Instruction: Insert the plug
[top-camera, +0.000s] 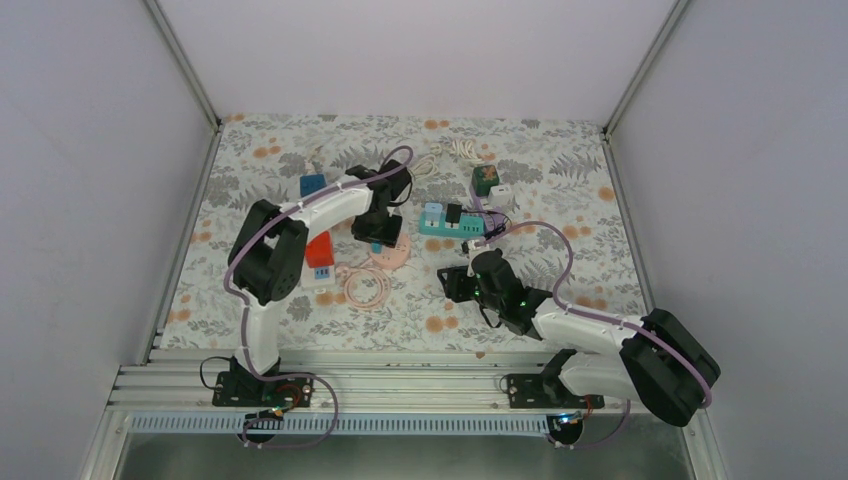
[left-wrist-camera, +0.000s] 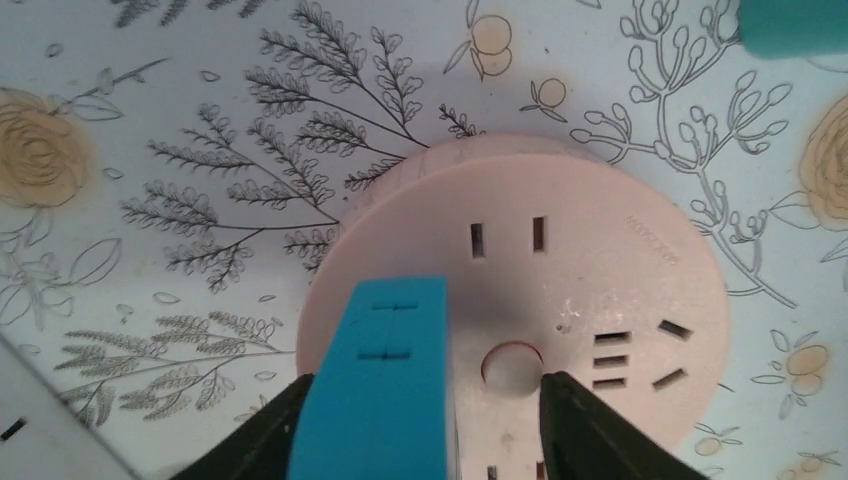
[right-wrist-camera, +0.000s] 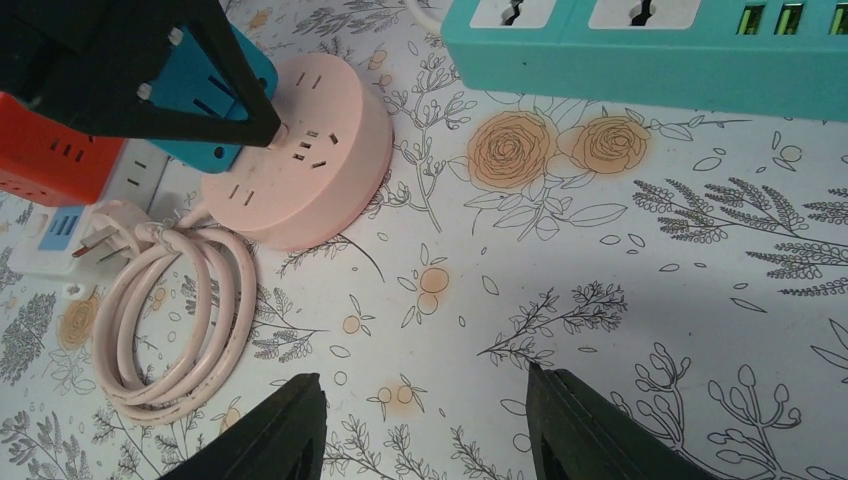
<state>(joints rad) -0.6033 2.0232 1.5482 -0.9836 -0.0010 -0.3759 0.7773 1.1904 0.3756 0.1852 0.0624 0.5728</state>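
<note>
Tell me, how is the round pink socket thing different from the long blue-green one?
The pink socket is round like a disc; the teal power strip is a long bar. A blue plug stands on the pink socket; the teal power strip instead shows yellow-green ports at one end. Both lie flat on the flowery table, with plug holes on top.

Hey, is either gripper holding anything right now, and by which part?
Nothing is held. The left gripper stands open around the blue plug on the pink socket, one finger clear of it; the right gripper is empty.
</note>
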